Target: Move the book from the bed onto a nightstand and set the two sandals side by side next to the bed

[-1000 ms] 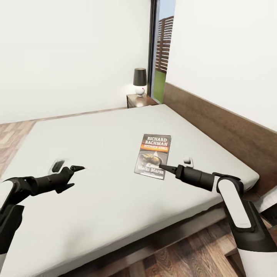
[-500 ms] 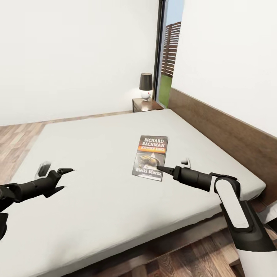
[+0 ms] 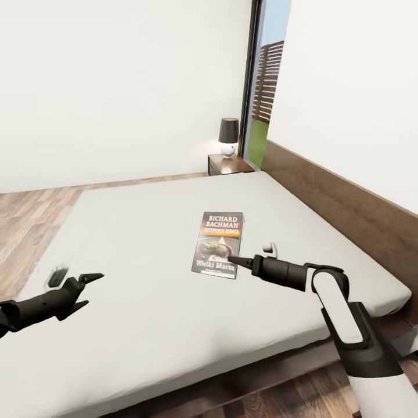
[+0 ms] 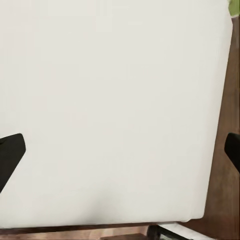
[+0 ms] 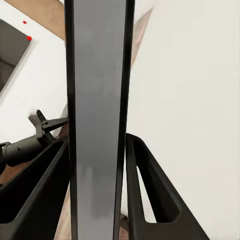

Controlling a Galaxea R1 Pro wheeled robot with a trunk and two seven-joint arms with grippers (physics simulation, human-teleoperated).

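The book [image 3: 218, 242], dark with white "RICHARD BACHMAN" lettering, is held in my right gripper above the pale mattress. My right gripper [image 3: 232, 259] is at the book's near edge. In the right wrist view the book's grey edge [image 5: 97, 115] stands between the two black fingers [image 5: 145, 170], which close on it. My left gripper [image 3: 86, 288] hovers open over the mattress at the left, its fingertips [image 4: 10, 152] spread wide apart. The nightstand [image 3: 229, 165] stands beyond the bed's far corner. The sandals are out of view.
A black-shaded lamp [image 3: 229, 134] sits on the nightstand beside the tall window [image 3: 268, 87]. The brown headboard [image 3: 348, 200] runs along the bed's right side. Wood-plank floor [image 3: 29, 215] lies left of the bed and in front of it.
The whole view has shifted, so the camera moved. My left arm has drawn back toward the lower left. My right gripper stays at the book's near edge.
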